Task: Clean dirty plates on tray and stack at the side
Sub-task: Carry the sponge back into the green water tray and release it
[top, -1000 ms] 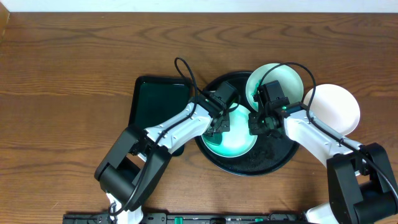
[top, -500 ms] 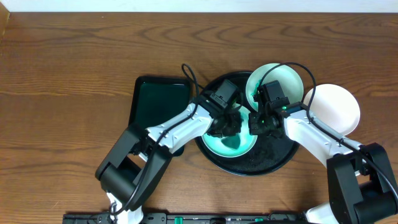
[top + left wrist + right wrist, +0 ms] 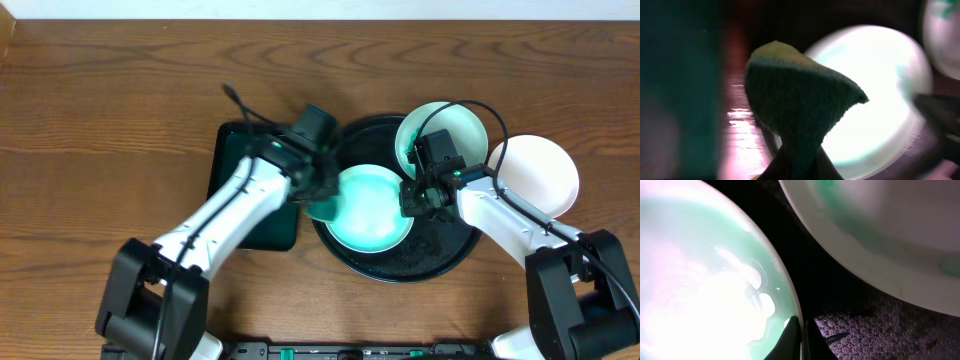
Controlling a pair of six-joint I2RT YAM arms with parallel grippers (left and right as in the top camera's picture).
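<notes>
A pale mint plate (image 3: pixel 372 210) lies in the black round tray (image 3: pixel 440 255). My right gripper (image 3: pixel 411 196) is shut on that plate's right rim; in the right wrist view its fingers (image 3: pixel 792 332) pinch the plate (image 3: pixel 705 280). A second plate (image 3: pixel 447 138), with green smears (image 3: pixel 826 185), rests on the tray's back right rim. A white plate (image 3: pixel 536 174) sits on the table to the right of the tray. My left gripper (image 3: pixel 318 193) is shut on a green cloth (image 3: pixel 800 100), held above the mint plate's (image 3: pixel 880 95) left edge.
A dark green rectangular tray (image 3: pixel 248 165) lies just left of the black tray, under my left arm. Bare wooden table (image 3: pixel 110 120) surrounds both trays.
My left gripper has lifted off the middle of the mint plate and swung left with the cloth, to the plate's left edge. The right gripper and the plates have stayed put.
</notes>
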